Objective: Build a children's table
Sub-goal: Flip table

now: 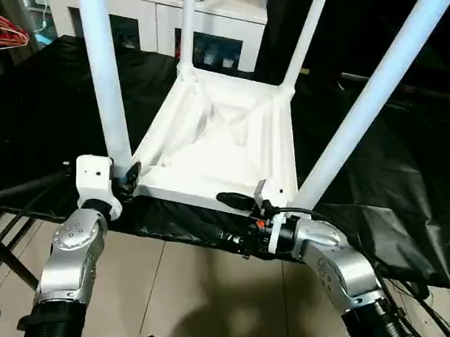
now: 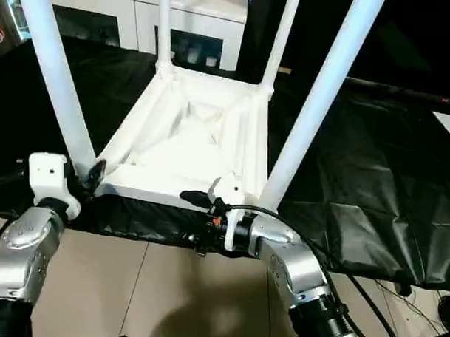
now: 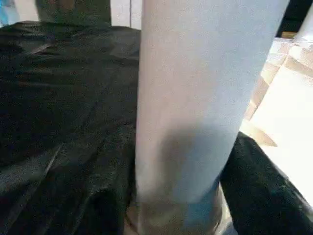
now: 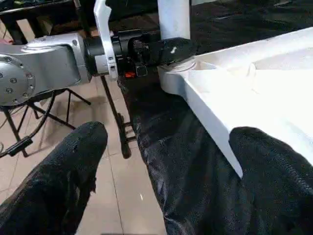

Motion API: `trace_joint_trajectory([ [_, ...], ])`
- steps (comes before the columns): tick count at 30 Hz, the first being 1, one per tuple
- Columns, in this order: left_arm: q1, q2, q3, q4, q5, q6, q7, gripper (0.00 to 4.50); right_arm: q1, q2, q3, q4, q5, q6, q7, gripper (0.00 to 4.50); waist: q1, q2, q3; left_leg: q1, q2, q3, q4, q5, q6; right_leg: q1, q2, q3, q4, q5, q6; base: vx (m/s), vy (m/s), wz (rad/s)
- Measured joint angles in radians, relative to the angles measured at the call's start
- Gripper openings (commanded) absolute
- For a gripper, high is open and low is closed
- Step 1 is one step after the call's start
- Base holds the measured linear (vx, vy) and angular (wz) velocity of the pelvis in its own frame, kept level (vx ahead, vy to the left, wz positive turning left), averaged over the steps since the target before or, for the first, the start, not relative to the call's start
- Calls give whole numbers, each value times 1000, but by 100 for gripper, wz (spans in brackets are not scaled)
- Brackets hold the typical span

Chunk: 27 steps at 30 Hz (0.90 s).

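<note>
Left hand [image 1: 128, 181] clamps the near-left leg [image 1: 106, 83], right hand [image 4: 161, 176] gapes empty at the tabletop [image 1: 219, 139] edge; best press straight down, squarely.

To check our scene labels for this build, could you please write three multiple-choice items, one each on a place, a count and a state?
1. Where does the white plastic rectangular tabletop lie?
A. on the floor
B. on the black-draped table
C. on the white cabinet

2. How many long white tubular legs stand up from it?
A. two
B. three
C. four

3. How is the right gripper?
A. open
B. shut on a leg
C. shut on a cable

Key: 1 B, black cloth shows all round the tabletop; 2 C, one leg rises from each corner; 3 A, the right wrist view shows its two black fingers wide apart.
</note>
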Motion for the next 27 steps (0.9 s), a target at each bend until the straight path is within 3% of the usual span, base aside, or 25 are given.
trace_joint_trajectory([
  [10, -15, -40, 14, -11, -17, 48, 6, 222, 12, 1, 0, 0, -3, -2, -1, 450, 5, 7, 3, 0, 1, 2, 0, 0, 0, 0, -1, 0, 0, 0, 0, 0, 0, 0],
  [14, -2, -132, 21, -98, -47, 127, 71, 222, 22, 2, 0, -6, -3, -2, -4, 450, 11, 11, 5, 0, 1, 5, 0, 0, 0, 0, -2, 0, 0, 0, 0, 0, 0, 0],
  [20, 11, -295, 33, -196, -200, 225, 151, 222, 56, -9, -3, -24, -9, 13, -46, 450, 22, 12, 6, -1, 3, 6, 0, 0, 0, -1, -1, 0, -1, 0, 0, 0, 0, 0],
  [27, 12, -312, 32, -232, -219, 282, 159, 217, 55, 5, -58, -13, -31, 27, -134, 450, 20, 13, 8, -2, 3, 6, 0, 0, 0, -1, -1, 0, -2, 0, 0, 0, 0, 0],
])
